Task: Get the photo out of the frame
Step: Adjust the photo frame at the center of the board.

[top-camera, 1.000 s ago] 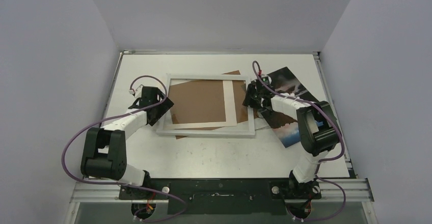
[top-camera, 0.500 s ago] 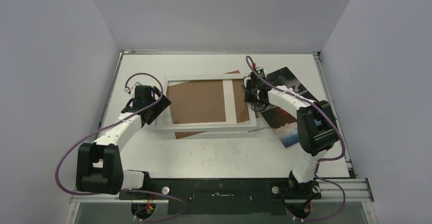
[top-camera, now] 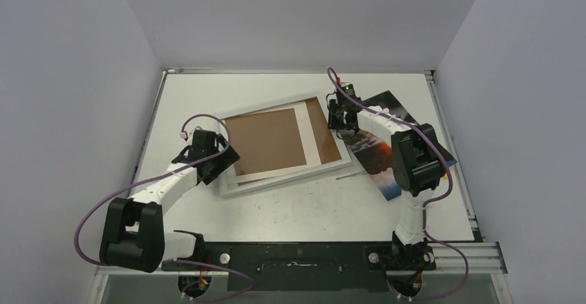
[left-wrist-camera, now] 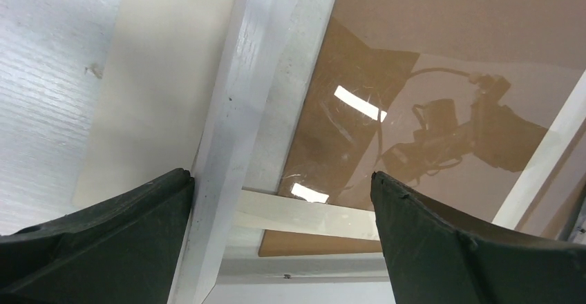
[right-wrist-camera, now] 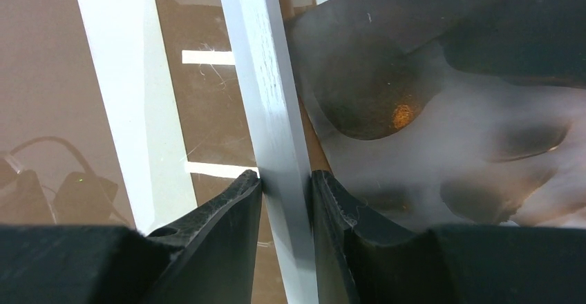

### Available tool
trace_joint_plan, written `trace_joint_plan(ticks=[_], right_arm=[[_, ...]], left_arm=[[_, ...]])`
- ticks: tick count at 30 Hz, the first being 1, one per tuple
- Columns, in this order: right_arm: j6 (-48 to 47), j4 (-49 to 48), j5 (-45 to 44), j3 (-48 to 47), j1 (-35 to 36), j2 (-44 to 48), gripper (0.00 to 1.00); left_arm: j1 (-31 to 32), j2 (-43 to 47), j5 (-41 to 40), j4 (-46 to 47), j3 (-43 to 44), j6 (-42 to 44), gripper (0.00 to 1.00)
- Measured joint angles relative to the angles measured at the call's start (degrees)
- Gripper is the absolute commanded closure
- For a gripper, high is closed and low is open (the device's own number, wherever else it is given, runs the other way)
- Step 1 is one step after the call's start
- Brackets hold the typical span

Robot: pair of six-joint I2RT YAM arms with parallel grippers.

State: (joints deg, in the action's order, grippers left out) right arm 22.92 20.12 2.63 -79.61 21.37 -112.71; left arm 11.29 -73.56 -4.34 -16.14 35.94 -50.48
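The right gripper [right-wrist-camera: 285, 179] is clamped on the frame [right-wrist-camera: 266, 76]. Its wrist camera shows both dark fingers [right-wrist-camera: 228, 211] pressed against the two sides of a narrow white rail. The overhead view shows only that the right gripper [top-camera: 338, 117] sits on the frame's right rail, toward its far end; the pinch is too small to read there.

The left gripper [left-wrist-camera: 280, 179] stands spread wide and holds nothing. Its wrist view shows the frame's white rail [left-wrist-camera: 242, 97] running between the fingers, just beside the left finger [left-wrist-camera: 138, 214]. The other finger is well apart from it, over the glass, which mirrors ceiling lights and an arm. From above, the left gripper [top-camera: 214, 162] is at the frame's left rail, toward the near end.

The photo [right-wrist-camera: 449, 110] lies outside the frame, just beside the outer side of the rail the right gripper pinches. The wrist view shows its grey clouds and a small orange spot. The overhead view shows the photo [top-camera: 376, 153] flat on the table [top-camera: 297, 211], to the right of the frame and partly hidden under the right arm.

The frame [top-camera: 290, 178] lies skewed on the table, with a brown board [top-camera: 266, 141] and a cream sheet [top-camera: 314, 135] showing inside it.
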Motion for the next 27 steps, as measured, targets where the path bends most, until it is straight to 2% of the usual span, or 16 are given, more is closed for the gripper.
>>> trace_joint_plan(ticks=[2, 7, 9, 10, 13, 16, 18, 20, 24, 25, 27], right_arm=[[0.02, -0.20, 0.68, 0.00, 0.00, -0.22, 0.67], [0.11, -1.16, 0.96, -0.02, 0.00, -0.48, 0.66], [0.11, -1.31, 0.85, -0.33, -0.09, -1.05, 0.55], [0.22, -1.31, 0.96, -0.83, -0.26, -1.60, 0.46], [0.57, -1.95, 1.95, -1.77, -0.63, -3.28, 0.37], [0.85, -2.19, 2.49, -1.86, -1.22, -3.67, 0.10], [0.92, -2.27, 2.84, -2.19, -1.57, -3.67, 0.03], [0.63, -1.95, 2.69, -2.97, -1.86, -3.67, 0.00], [0.50, -2.60, 2.56, -2.62, -1.97, -2.64, 0.00], [0.39, -3.50, 2.49, -1.03, -1.92, -1.25, 0.04], [0.02, -4.79, 2.12, 3.37, -1.66, 3.30, 0.05]], left_arm=[[-0.13, -0.31, -0.42, -0.74, 0.76, 1.38, 0.03], [-1.03, -3.34, -1.11, -1.79, 5.20, 4.00, 0.03], [-1.14, -4.24, -1.40, -1.51, 6.25, 4.59, 0.03], [-1.09, -4.46, -1.38, -1.14, 6.36, 4.66, 0.04], [-0.13, -4.52, -0.35, -0.68, 6.34, 4.26, 0.03], [1.57, -4.50, 0.68, -0.26, 5.77, 3.80, 0.03], [3.15, -4.46, 1.90, 0.09, 5.03, 3.32, 0.03], [4.33, -4.44, 2.93, -0.24, 4.55, 3.17, 0.04], [5.05, -2.82, 3.06, -1.49, 4.42, 3.41, 0.03], [5.07, -1.92, 2.64, -1.77, 4.42, 3.76, 0.03], [5.14, 0.70, 1.27, -2.16, 4.44, 4.76, 0.03]])
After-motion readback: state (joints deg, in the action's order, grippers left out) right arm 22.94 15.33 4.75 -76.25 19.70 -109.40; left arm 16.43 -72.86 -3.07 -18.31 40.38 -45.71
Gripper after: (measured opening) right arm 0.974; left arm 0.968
